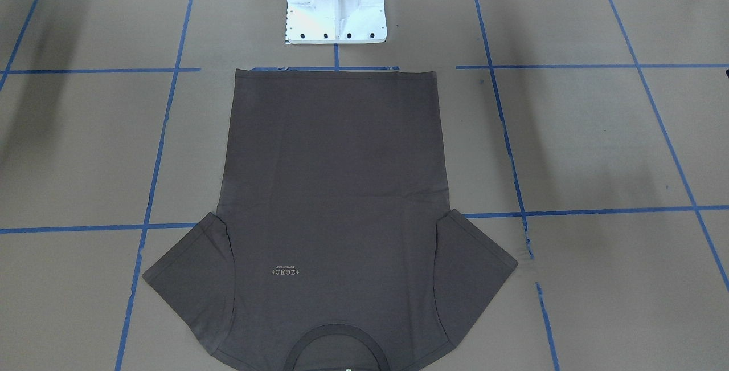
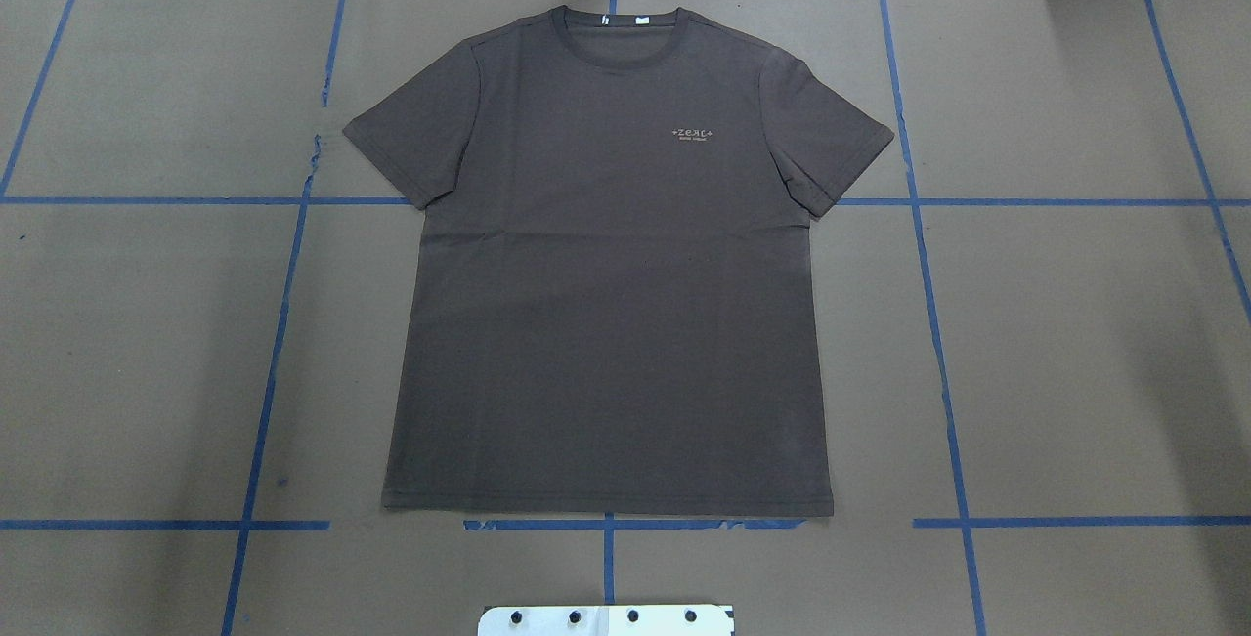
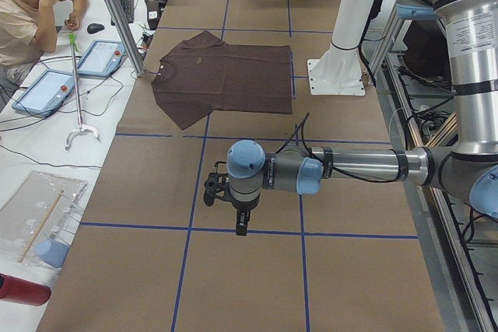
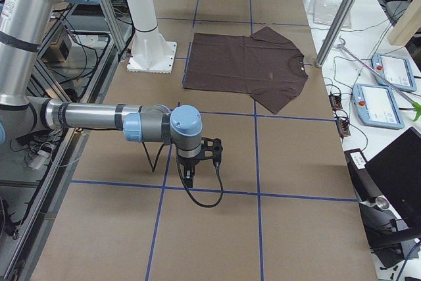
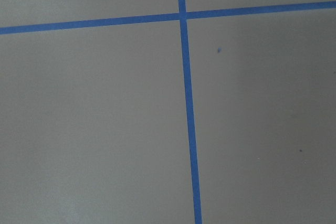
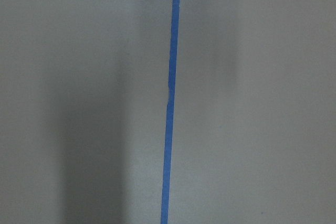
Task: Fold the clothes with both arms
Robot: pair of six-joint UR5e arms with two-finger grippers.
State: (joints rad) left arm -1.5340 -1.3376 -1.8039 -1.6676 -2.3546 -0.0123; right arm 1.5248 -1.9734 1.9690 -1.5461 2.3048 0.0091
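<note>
The dark grey-brown T-shirt (image 2: 606, 275) lies flat and spread out on the brown table, front up. Its crew neck (image 2: 613, 40) is at the far side from the robot and its hem is near the pedestal. The pale chest logo (image 2: 693, 134) shows. It also shows in the front view (image 1: 333, 188) but not in the side views. My left gripper (image 3: 242, 227) hangs over bare table, far from the shirt; I cannot tell if it is open. My right gripper (image 4: 189, 179) hangs likewise over bare table; I cannot tell its state.
The white pedestal base (image 1: 335, 3) stands just behind the hem. Blue tape lines (image 2: 938, 343) grid the table. A seated person (image 3: 27, 13) and tablets (image 3: 101, 57) are at the operators' side. Both wrist views show only brown paper and tape (image 5: 186, 103) (image 6: 170, 103).
</note>
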